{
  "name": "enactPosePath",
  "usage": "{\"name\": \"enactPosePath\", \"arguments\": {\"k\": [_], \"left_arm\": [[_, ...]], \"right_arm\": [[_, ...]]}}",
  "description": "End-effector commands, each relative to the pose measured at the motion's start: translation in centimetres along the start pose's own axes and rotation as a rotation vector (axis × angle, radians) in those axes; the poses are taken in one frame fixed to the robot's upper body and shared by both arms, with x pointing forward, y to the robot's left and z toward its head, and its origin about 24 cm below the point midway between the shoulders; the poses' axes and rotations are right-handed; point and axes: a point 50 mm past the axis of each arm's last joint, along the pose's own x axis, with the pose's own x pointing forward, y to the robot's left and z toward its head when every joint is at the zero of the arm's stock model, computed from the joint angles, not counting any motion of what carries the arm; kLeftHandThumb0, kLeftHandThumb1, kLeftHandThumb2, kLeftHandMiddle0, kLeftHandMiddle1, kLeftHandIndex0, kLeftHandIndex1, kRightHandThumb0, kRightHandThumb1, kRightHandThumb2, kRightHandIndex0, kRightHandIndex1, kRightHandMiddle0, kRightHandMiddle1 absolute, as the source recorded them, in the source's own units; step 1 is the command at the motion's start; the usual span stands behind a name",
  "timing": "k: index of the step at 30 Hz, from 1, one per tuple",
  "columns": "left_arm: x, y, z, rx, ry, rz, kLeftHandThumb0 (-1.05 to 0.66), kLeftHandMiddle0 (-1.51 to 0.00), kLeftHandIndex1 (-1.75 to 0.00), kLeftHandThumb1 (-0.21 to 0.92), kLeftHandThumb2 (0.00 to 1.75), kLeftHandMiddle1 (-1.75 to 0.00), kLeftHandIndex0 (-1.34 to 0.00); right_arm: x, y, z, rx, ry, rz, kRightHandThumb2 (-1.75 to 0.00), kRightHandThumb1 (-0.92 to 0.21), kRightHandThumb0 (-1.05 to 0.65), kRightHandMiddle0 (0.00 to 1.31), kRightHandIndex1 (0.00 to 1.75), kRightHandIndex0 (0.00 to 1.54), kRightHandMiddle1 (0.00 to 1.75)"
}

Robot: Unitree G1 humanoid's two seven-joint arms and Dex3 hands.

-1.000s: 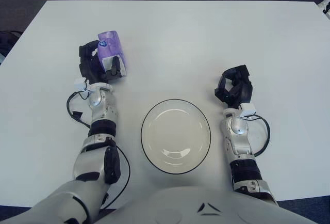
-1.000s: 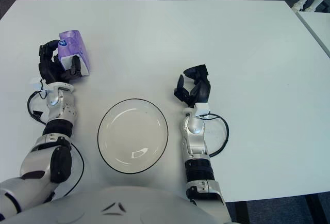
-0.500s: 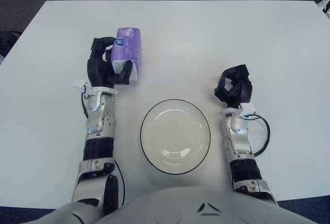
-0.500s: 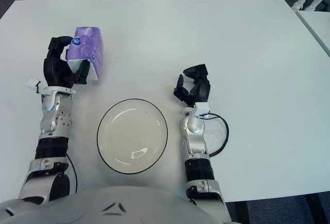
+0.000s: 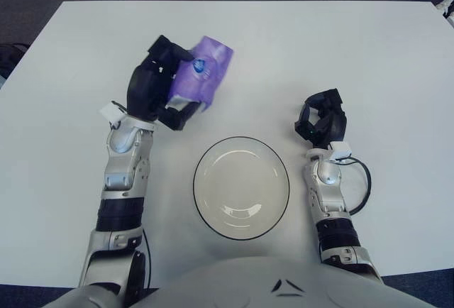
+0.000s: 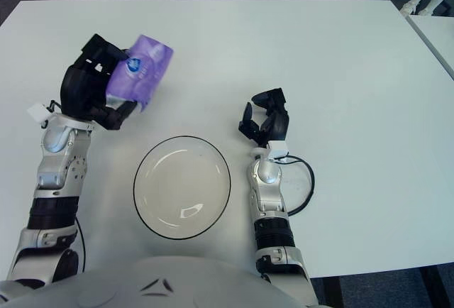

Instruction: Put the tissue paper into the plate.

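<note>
Purple tissue pack (image 5: pixel 202 81) is clamped in the left robot hand (image 5: pixel 157 95), raised off the white table (image 5: pixel 369 67) just left and beyond the plate (image 5: pixel 241 187), tilted toward it, probably for release over the centre. The right robot hand (image 5: pixel 321 118) shows right of the plate, fingers curled on nothing.

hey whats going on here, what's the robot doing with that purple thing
The left robot hand grips a purple tissue pack and holds it tilted, up and to the left of the empty plate on the white table. The pack is not yet over the plate. The right robot hand shows idle to the plate's right, holding nothing.
</note>
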Motion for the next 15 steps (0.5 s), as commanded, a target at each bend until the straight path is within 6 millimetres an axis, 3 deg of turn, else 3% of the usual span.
{"name": "enactPosePath", "arguments": {"k": [1, 9, 15], "left_arm": [[-0.2, -0.9, 0.8, 0.025, 0.011, -0.130, 0.00, -1.00, -1.75, -0.13, 1.74, -1.55, -0.72], [0.0, -1.6, 1.0, 0.292, 0.025, -0.358, 0.00, -0.95, -1.75, -0.10, 1.75, -1.63, -0.71], [-0.2, -3.4, 0.7, 0.288, 0.040, -0.549, 0.00, -0.94, -1.75, -0.10, 1.75, -1.64, -0.71]], "right_arm": [[-4.6, -1.9, -5.0, -0.025, 0.292, -0.090, -1.03, -0.55, -0.41, 0.43, 1.66, 0.67, 1.75], [-4.5, -2.0, -5.0, -0.031, 0.291, -0.085, -1.03, -0.55, -0.41, 0.43, 1.65, 0.67, 1.75], [-4.4, -1.9, -5.0, -0.031, 0.295, -0.089, -1.03, -0.55, -0.41, 0.43, 1.65, 0.66, 1.75]]}}
